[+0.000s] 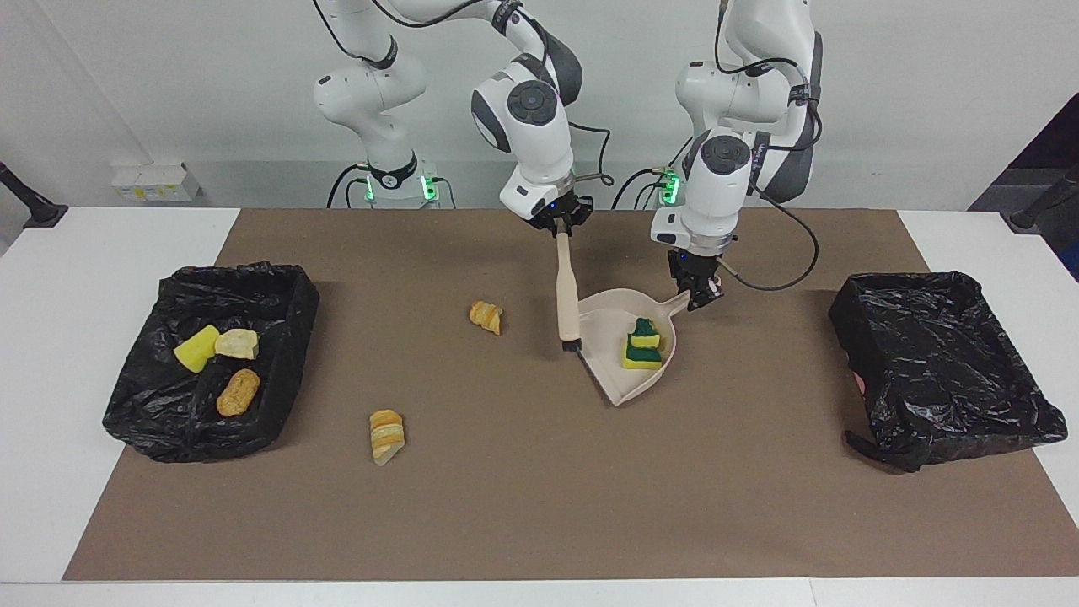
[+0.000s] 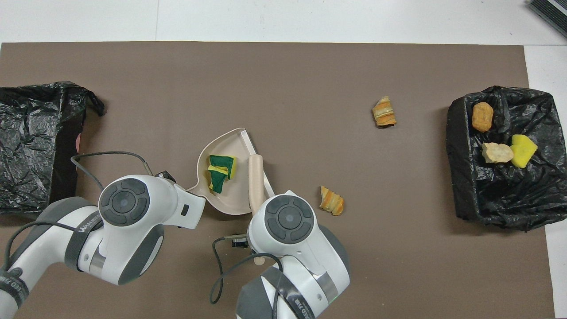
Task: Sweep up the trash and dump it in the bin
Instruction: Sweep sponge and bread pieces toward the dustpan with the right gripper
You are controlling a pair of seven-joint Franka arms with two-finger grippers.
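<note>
Beige dustpan (image 1: 625,347) sat mid-surface w/ two green-backed sponge bits (image 1: 645,346) inside, stacked near its back wall. Left hand (image 1: 696,297) pinched the pan's handle; right hand (image 1: 563,226) was pressed together on the brush (image 1: 568,295) handle, bristles at the pan's lip. To do it well: keep the pan level, brush guarding the mouth. Pan's long axis ran diagonal, mouth toward the right arm's end. Two bread bits (image 1: 486,316) (image 1: 387,436) lay loose; three pcs were in the bin (image 1: 278,354) at that end.
</note>
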